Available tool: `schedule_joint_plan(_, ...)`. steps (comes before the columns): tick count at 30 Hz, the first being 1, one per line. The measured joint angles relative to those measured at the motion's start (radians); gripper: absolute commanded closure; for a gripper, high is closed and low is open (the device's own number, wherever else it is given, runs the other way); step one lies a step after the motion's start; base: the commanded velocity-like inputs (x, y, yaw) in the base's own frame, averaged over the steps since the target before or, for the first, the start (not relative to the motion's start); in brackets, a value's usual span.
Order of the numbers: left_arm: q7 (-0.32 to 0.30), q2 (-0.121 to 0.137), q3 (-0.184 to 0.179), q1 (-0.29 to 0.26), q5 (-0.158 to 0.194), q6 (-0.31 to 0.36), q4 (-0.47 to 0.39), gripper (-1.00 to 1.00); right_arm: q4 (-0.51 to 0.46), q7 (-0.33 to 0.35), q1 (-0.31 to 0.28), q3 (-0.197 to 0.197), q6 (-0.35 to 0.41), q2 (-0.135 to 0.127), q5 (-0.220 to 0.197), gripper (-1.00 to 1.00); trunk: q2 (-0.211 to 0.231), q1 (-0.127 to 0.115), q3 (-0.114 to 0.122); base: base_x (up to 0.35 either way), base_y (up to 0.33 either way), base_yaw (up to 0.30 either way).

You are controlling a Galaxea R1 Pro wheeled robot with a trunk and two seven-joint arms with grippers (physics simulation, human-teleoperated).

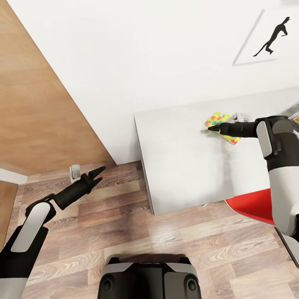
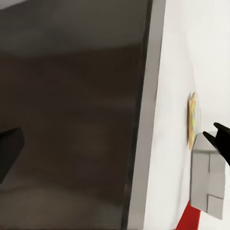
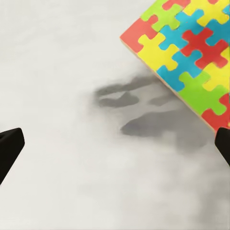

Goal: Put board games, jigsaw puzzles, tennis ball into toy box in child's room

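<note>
Judging from these views, little of the task can be counted as done: a puzzle (image 1: 221, 127) is seen lying flat on the table (image 1: 182, 166) at the right of the head view, and no toy is held. The right tool (image 1: 211, 129) is reached out low over the table just beside the puzzle's near corner; in the right wrist view its dark finger (image 3: 9, 149) tips are seen wide apart at the frame edges, so it is taken as open and empty, with the puzzle (image 3: 187, 52) at the upper right and the tool's shadow cast on the bare surface beside it. The left tool (image 1: 96, 174) is held over the floor (image 1: 124, 232) at the left of the head view, its fingers spread and nothing between them. The toy box, ball, games and second puzzle cannot be made out, so all six toys are judged left to be stowed.

The table is pale grey, smooth and matt, and is set against a white wall (image 1: 145, 54). A dinosaur picture (image 1: 270, 39) is hung at the upper right. A red chair (image 1: 253, 205) is seen at the table's near edge, wood-plank floor below, and a brown panel (image 1: 37, 104) at the left.
</note>
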Motion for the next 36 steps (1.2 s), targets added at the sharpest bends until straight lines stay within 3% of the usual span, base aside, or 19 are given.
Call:
schedule_joint_plan(7, -0.005, -0.02, -0.001, 0.002, -0.031, -0.005, 0.055, -1.0, 0.065, -0.001, -0.002, 0.012, -0.041, 0.003, 0.001, -1.0, 0.0, 0.0, 0.0, 0.009, 0.007, 0.0)
schedule_joint_plan(18, -0.042, -0.077, -0.001, 0.003, -0.133, -0.021, 0.114, -1.0, 0.107, -0.001, -0.021, 0.016, -0.07, -0.001, 0.002, -1.0, 0.0, 0.0, 0.0, 0.003, 0.002, 0.0)
schedule_joint_plan(36, -0.062, -0.091, -0.001, 0.009, -0.165, -0.042, 0.127, -1.0, 0.112, -0.002, -0.091, 0.017, -0.067, -0.006, 0.002, -1.0, 0.0, 0.0, 0.0, 0.0, 0.0, 0.0)
